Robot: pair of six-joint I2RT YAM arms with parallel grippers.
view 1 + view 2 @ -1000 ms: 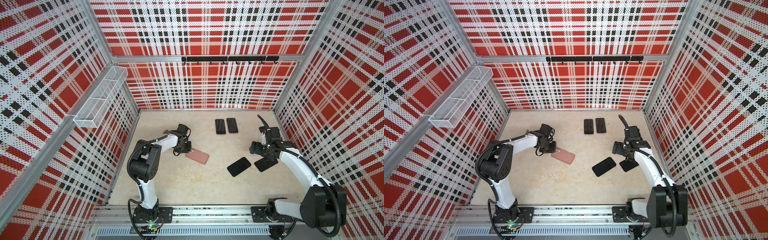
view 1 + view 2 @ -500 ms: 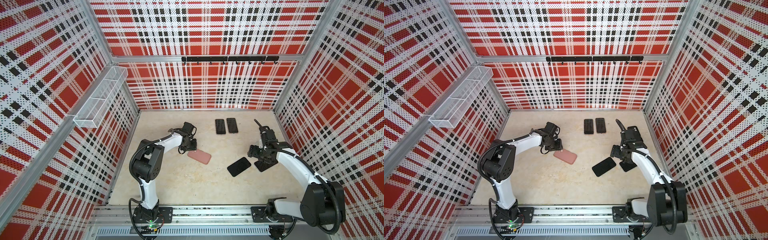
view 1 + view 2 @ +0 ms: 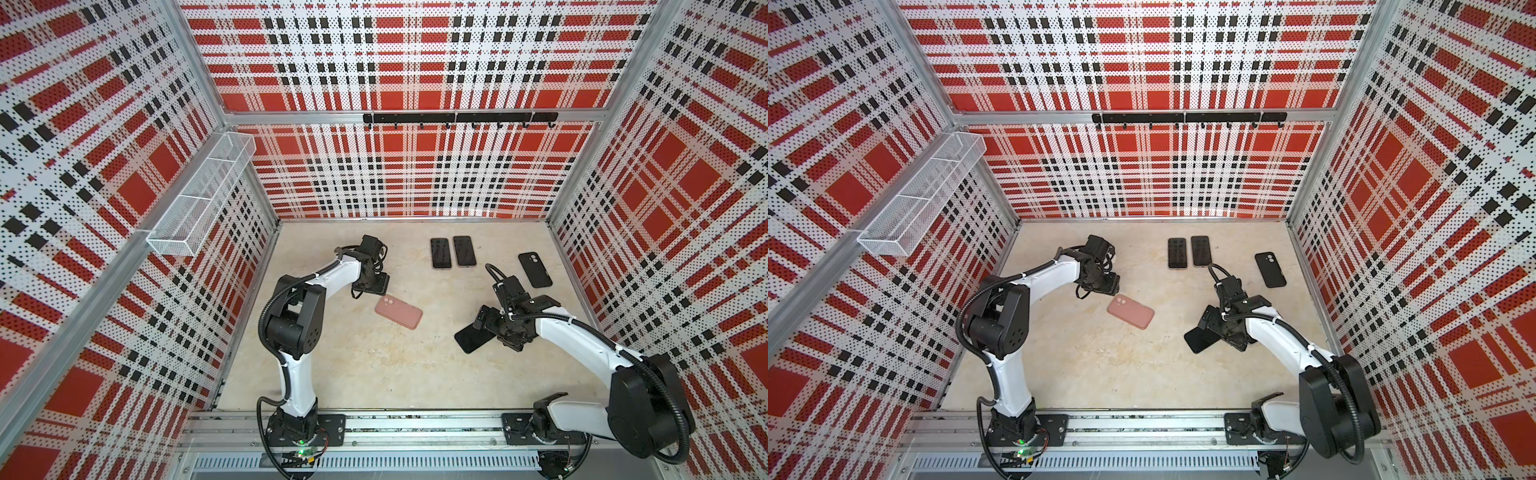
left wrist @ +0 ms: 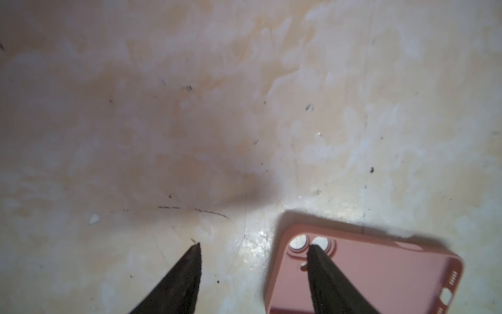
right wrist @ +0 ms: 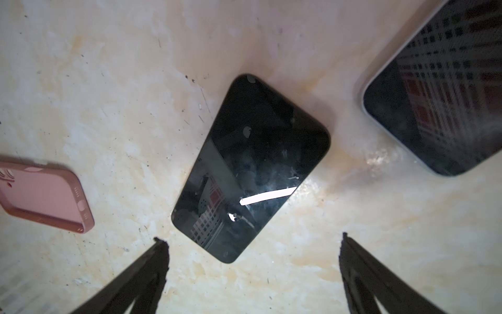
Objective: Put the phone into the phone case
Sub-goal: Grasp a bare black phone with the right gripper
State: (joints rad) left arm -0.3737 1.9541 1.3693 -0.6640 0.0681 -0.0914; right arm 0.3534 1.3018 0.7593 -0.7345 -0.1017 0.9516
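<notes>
- Phone point(image 3: 473, 338), black, screen up, lay flat on the table point(image 3: 365, 374), right of middle and turned at an angle. In both top views the right arm's head covered part of it.
- Right gripper point(image 5: 251, 238) hung low at the phone's near end, fingers spread wide with nothing pinched between them. Couldn't tell if it touched the phone.
- Pink case point(image 3: 398, 313) lay open side up on the table, left of the phone and well apart from it, camera holes toward the left arm.
- Left gripper point(image 4: 254, 246) sat low at the case's camera corner, fingers apart, holding nothing. One finger point(image 4: 326, 277) crossed over that corner, contact unclear.
- Spare phones point(image 3: 440, 253) lay side by side near the back wall, with a black case point(image 3: 535, 270) to their right.
</notes>
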